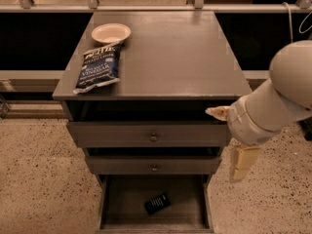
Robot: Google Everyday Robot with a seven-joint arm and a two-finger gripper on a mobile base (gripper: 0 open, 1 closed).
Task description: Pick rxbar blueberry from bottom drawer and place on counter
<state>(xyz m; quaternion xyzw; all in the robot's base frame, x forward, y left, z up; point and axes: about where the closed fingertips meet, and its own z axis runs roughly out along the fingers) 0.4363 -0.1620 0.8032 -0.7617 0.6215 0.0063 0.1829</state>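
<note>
The rxbar blueberry [157, 203], a small dark flat bar, lies tilted on the floor of the open bottom drawer [104, 204], slightly left of its middle. The counter [175, 57] is the cabinet's wide grey-brown top. My gripper [230, 137] hangs at the cabinet's right front corner, level with the top knobbed drawer. It is well above and to the right of the bar. Its two pale fingers are spread apart: one fingertip [216, 112] points left over the drawer front, the other [242, 163] hangs down. It holds nothing.
A large blue chip bag [99, 67] and a pale bowl [111, 32] sit on the counter's left side. Two shallower knobbed drawers [153, 137] stand slightly open above the bottom drawer. Speckled floor surrounds the cabinet; a rail runs behind it.
</note>
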